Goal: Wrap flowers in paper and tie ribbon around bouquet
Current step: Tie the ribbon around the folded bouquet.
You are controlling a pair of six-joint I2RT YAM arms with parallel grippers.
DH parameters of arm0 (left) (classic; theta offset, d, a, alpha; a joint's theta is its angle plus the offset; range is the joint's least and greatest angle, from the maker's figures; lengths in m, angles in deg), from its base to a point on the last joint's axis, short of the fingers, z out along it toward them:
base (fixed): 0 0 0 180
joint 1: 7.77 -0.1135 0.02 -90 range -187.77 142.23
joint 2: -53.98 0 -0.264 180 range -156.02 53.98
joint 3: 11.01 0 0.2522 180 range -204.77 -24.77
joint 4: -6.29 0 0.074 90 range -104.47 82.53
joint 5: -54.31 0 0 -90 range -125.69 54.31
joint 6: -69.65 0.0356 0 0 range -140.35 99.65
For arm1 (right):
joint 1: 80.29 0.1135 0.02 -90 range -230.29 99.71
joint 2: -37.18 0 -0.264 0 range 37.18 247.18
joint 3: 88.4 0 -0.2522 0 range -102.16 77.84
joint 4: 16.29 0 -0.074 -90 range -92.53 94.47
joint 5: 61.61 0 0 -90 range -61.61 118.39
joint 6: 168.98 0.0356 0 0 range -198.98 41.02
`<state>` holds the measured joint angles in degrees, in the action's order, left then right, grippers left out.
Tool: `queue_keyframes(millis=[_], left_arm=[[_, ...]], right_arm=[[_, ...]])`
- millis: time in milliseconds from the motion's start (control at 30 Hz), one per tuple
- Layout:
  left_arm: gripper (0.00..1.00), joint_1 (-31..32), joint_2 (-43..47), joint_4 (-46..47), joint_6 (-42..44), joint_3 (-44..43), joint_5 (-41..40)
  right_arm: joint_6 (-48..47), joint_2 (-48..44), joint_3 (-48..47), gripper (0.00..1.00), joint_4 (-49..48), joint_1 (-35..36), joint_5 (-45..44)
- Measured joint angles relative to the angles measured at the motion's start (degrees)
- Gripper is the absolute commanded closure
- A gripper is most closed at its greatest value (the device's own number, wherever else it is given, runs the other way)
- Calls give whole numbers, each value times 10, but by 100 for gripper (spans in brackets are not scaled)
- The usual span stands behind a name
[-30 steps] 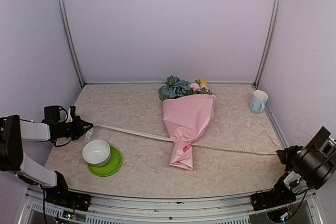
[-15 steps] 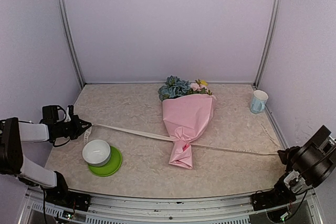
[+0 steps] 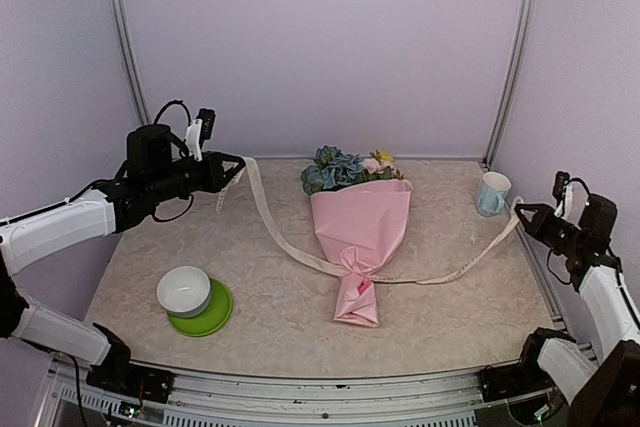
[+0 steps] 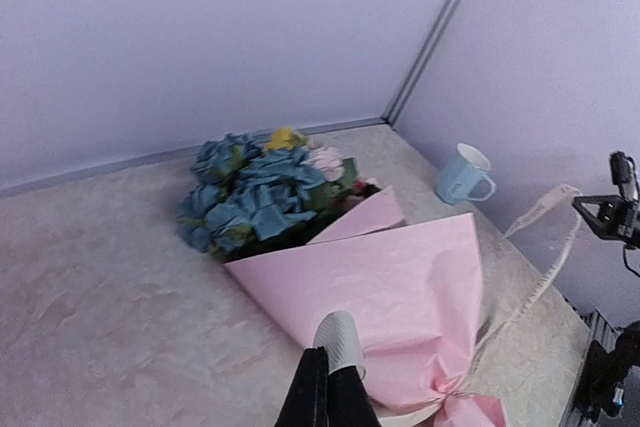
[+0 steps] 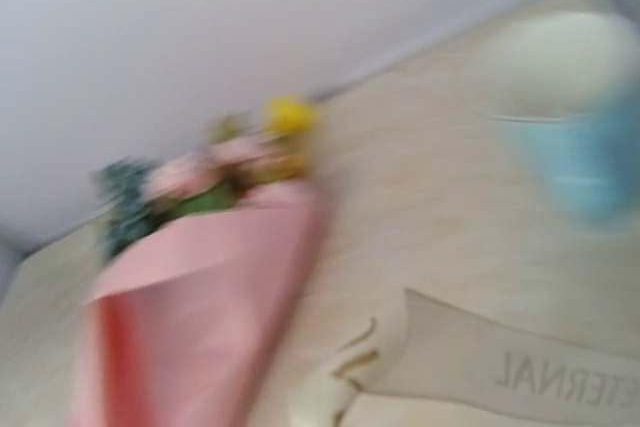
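The bouquet lies mid-table, a pink paper cone with blue, pink and yellow flowers at its far end. The cream ribbon is cinched around the cone's narrow neck, and both of its ends rise off the table. My left gripper is raised at the back left, shut on the ribbon's left end, which curls over its fingertips. At the right edge my right gripper is shut on the other end. The right wrist view is blurred but shows the lettered ribbon close up.
A white bowl sits on a green plate at the near left. A light blue mug stands at the back right, close to the right gripper. Metal frame posts and pale walls enclose the table.
Both arms have risen from near the table's front corners and moved toward the back, lifting the ribbon ends. The ribbon now pinches the cone's neck, and the bouquet has shifted slightly.
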<state>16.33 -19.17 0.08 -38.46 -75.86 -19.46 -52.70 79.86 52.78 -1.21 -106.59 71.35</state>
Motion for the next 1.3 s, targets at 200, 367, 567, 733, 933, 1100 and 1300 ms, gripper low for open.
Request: queue_keyframes(millis=[200, 367, 567, 733, 933, 1100, 1300], left_arm=[[100, 145, -21, 1, 47, -57, -42], [100, 200, -41, -6, 67, -72, -73], [100, 166, -13, -16, 76, -54, -121], [100, 52, 51, -28, 62, 5, -136], [100, -93, 116, -29, 9, 99, -120], [100, -155, 151, -30, -33, 168, -101], [100, -194, 181, -28, -74, 220, -77]], right_arm=[[17, 11, -33, 100, -33, 205, -35], [16, 71, -106, 100, -57, 367, -68], [-17, 120, -162, 100, -15, 406, -112], [-25, 128, -168, 100, 43, 332, -136], [7, 71, -139, 100, 103, 125, -157], [24, 65, -89, 100, 127, -48, -106], [33, 93, -49, 100, 155, -182, -7]])
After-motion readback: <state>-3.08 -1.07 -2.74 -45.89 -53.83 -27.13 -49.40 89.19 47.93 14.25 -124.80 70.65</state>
